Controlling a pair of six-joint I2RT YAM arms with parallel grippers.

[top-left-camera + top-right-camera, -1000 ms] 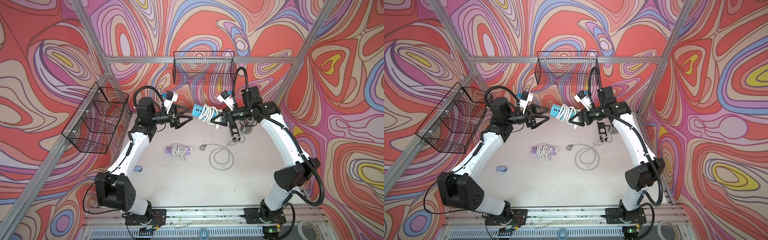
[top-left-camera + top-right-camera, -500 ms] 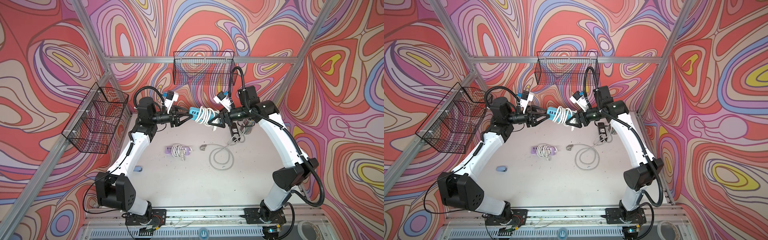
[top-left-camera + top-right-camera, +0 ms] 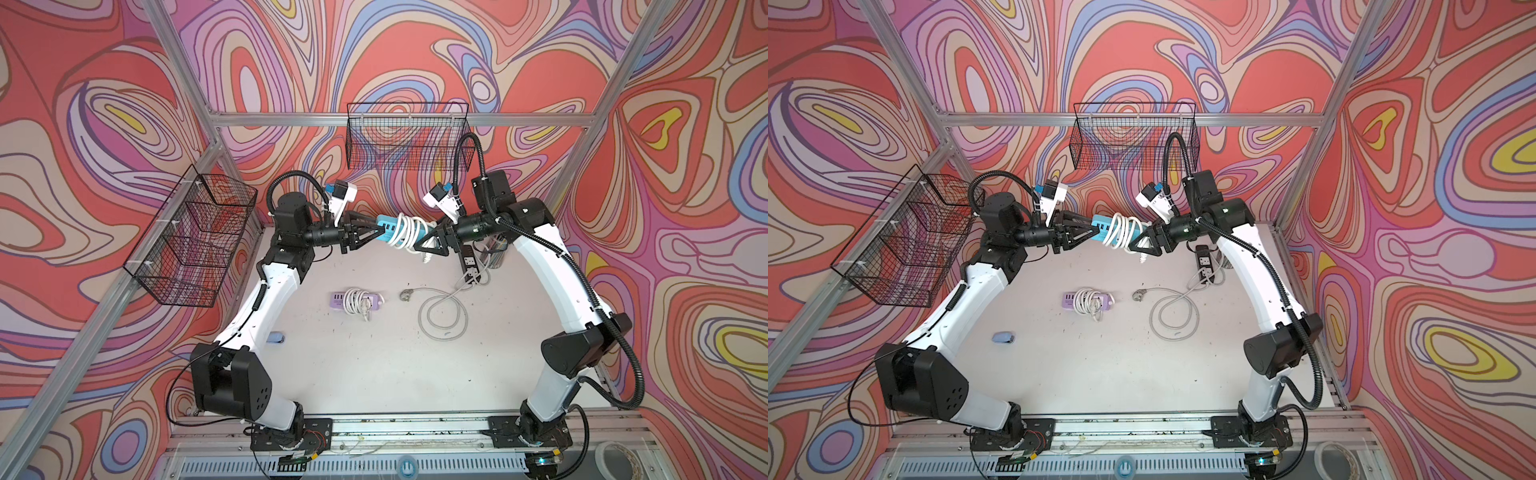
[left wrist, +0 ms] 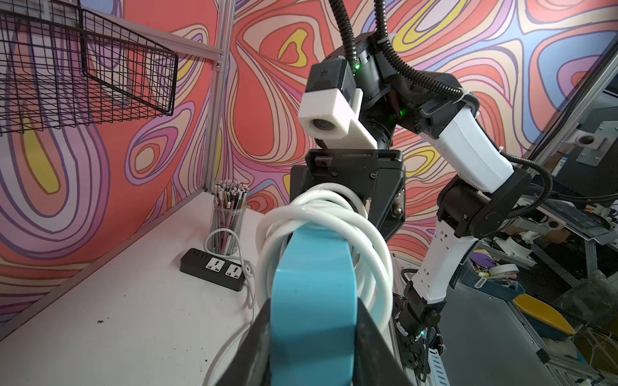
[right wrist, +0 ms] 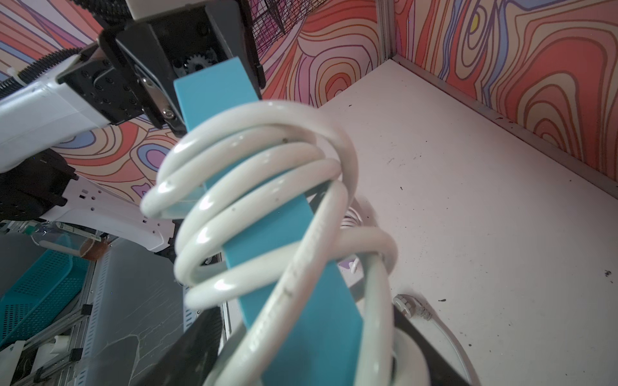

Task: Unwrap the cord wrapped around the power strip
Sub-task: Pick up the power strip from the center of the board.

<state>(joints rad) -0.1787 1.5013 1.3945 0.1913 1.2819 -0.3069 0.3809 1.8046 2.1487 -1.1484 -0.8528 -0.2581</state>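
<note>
1. The turquoise rectangular plastic power strip [image 3: 385, 233], wound with the thick white cord [image 3: 405, 226], was held aloft between both arms, well above the pale worktop [image 3: 374, 365].
2. The left pincer [image 3: 375, 233] was clenched on its bare socket end; the right pincer [image 3: 428, 237] gripped the opposite end.
3. Judgement: this two-end hold steadied the strip and exposed the coils, but one end would need freeing before loops could slip off.

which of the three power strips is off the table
The blue power strip, gripped at its ends by the left tool and right tool. The purple power strip and black power strip lie on the table.
</note>
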